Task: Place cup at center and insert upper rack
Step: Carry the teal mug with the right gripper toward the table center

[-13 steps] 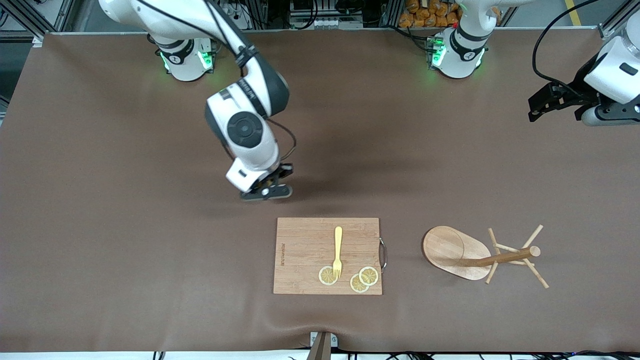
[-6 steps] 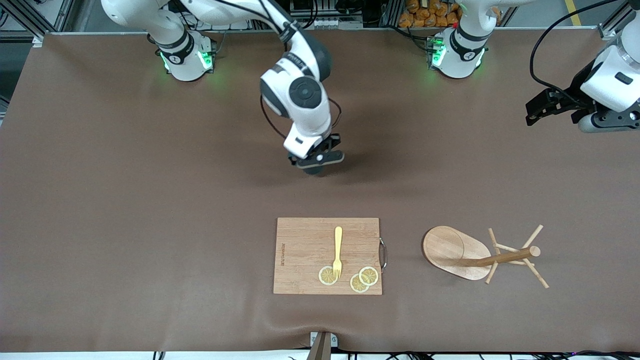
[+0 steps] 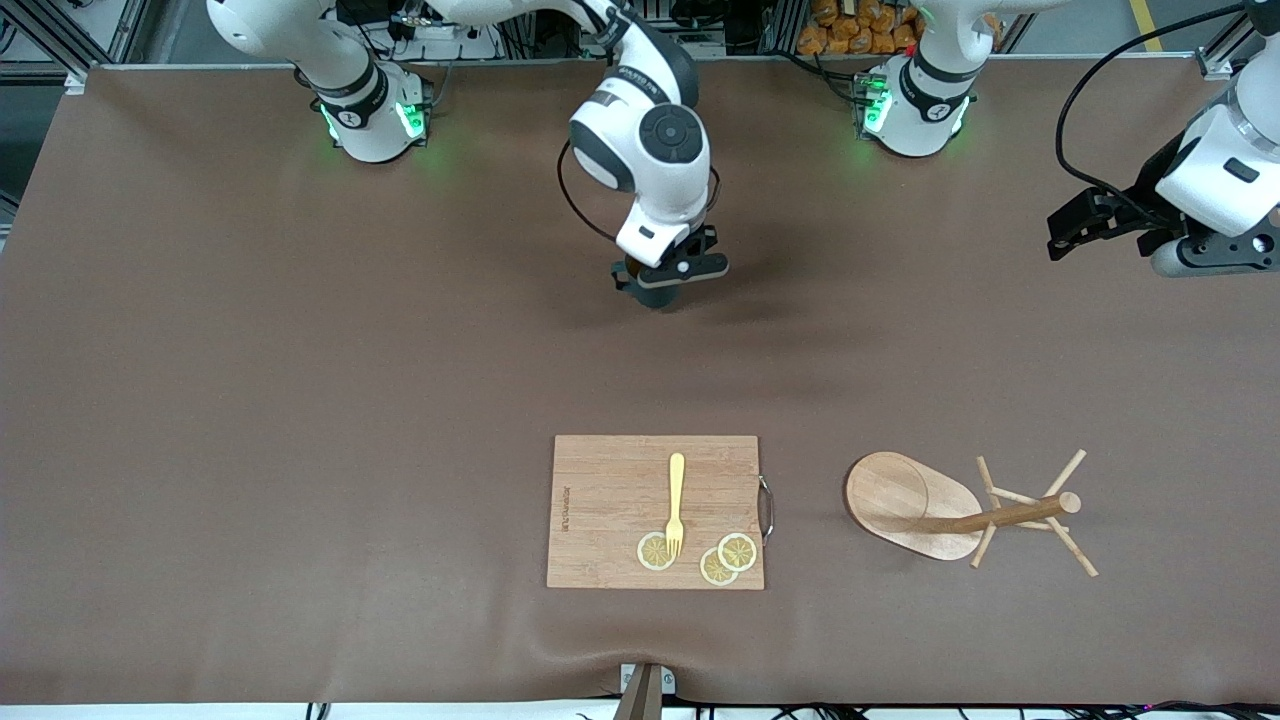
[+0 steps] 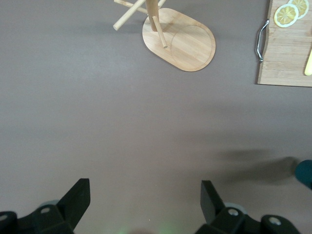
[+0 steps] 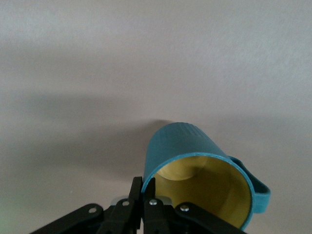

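Over the middle of the bench [image 3: 300, 350], toward the robots' bases, the right gripper [image 3: 668, 285] hangs with its fingers pinched shut on the rim of the cup [image 5: 200, 170]. The right wrist view shows the thin wall clamped between them, the mustard inside open to the camera and the loop handle turned away from the grip. In the front view the cup is almost wholly hidden beneath the wrist.

The step in hand appears to be setting the cup down at centre. It is best lowered straight, with the base brought flat to the bench before the fingers part. A rim pinch gives little hold against tilt, so a slow descent is advised.

The upper rack [image 3: 955, 510] stands upright on its base, nearer the front camera and toward the left arm's end, its pegged pole pointing up. The board, carrying a fork [image 3: 676, 500] and lemon slices [image 3: 727, 558], sits well apart from the cup, and the bench beneath the cup is bare.

The left gripper [image 4: 146, 207] waits with fingers spread wide and empty, over the left arm's end of the bench.
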